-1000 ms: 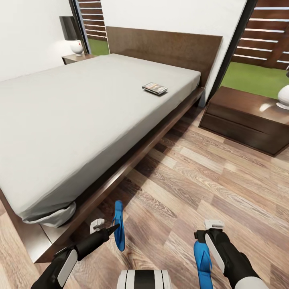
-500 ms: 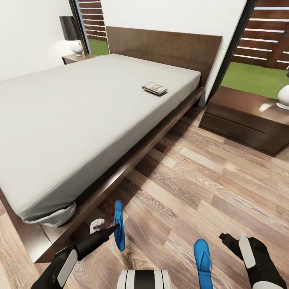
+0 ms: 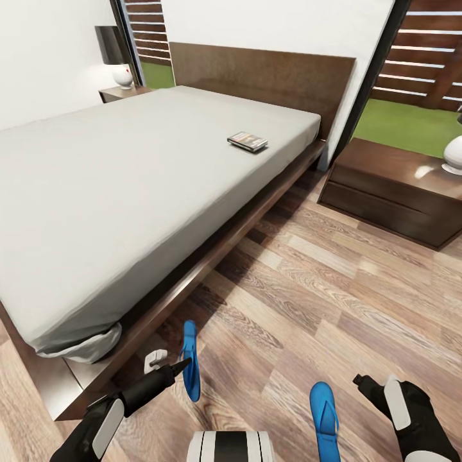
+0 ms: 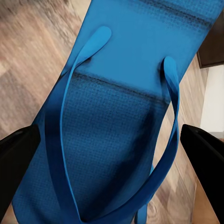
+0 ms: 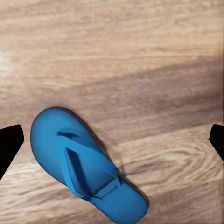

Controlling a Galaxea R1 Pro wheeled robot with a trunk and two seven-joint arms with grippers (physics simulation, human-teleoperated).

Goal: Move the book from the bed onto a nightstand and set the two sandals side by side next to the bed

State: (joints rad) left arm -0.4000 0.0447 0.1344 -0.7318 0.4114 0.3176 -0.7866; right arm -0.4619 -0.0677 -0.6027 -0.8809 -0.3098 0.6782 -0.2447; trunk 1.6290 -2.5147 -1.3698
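The book [image 3: 247, 141] lies on the off-white mattress of the bed [image 3: 128, 186], near its right edge. The closer nightstand [image 3: 391, 192] stands to the bed's right, and another nightstand [image 3: 119, 94] sits at the far side. My left gripper [image 3: 170, 364] [image 4: 107, 158] is shut on one blue sandal [image 3: 189, 359] [image 4: 116, 116], holding it on edge beside the bed frame. The second sandal [image 3: 324, 417] [image 5: 84, 163] lies flat on the wood floor. My right gripper [image 3: 373, 385] [image 5: 113, 139] hovers open above it and just to its right.
A white lamp [image 3: 454, 154] stands on the closer nightstand, another lamp [image 3: 122, 76] on the far one. Black-framed windows flank the headboard [image 3: 256, 70]. Open plank floor [image 3: 333, 282] stretches between the bed and the closer nightstand.
My right gripper let go of the second sandal and drew off to the right; that sandal now lies flat on the floor. The left arm and its sandal have not moved.
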